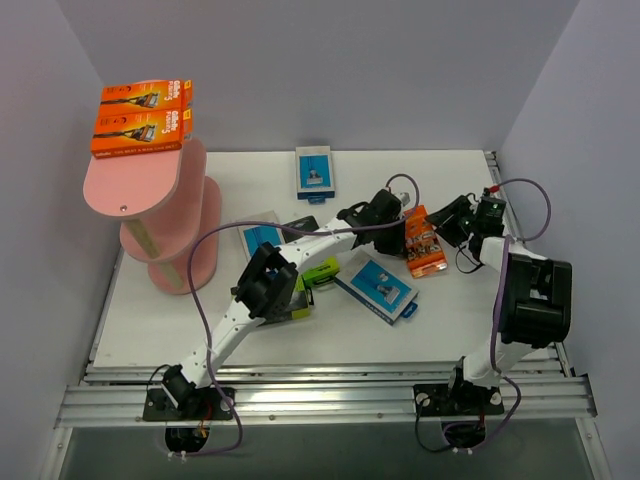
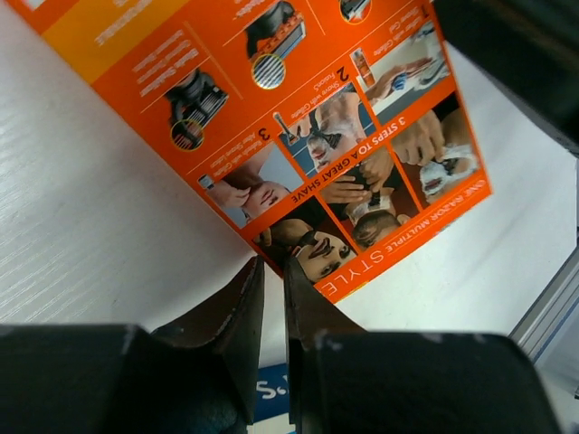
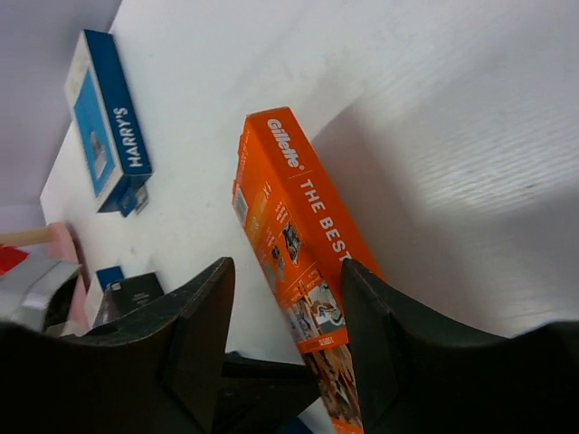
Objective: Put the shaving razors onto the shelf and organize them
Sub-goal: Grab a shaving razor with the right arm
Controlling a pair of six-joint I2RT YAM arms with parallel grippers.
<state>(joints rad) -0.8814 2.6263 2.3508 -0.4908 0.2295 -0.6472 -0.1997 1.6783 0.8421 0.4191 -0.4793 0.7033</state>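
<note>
- The pink shelf (image 1: 140, 186) stood at the far left of the white table (image 1: 450, 325); two orange Gillette packs lay on its top board, the far shelf pack (image 1: 146, 95) and the near shelf pack (image 1: 141, 131), touching along their long edges.
- A third orange Gillette pack (image 1: 424, 243) was on the table with its printed back face turned up, right of centre; it was between the two grippers and well apart from the shelf.
- The left gripper (image 2: 273, 271) reached in from the left; its fingers were drawn almost together, with only a thin slit between them and nothing seen pinched; the tips sat at a lower corner of the pack's printed back face; whether they touched it could not be told.
- The right gripper (image 3: 285, 269) straddled the same pack from the right; its fingers stood apart, one on each side of the spine; a strip of table showed between one finger and the pack, while the other finger lay close against it; no firm grip was evident.
- A blue Harry's pack (image 1: 315, 172) lay flat at the far centre; a second blue pack (image 1: 380, 287) lay just near and left of the third orange pack; a third blue pack (image 1: 262, 238) lay partly under the left arm (image 1: 300, 240).
- A black-and-lime pack (image 1: 321, 270) lay near the centre, beside that arm; another black-and-lime pack (image 1: 297, 303) showed partly beneath its elbow.
</note>
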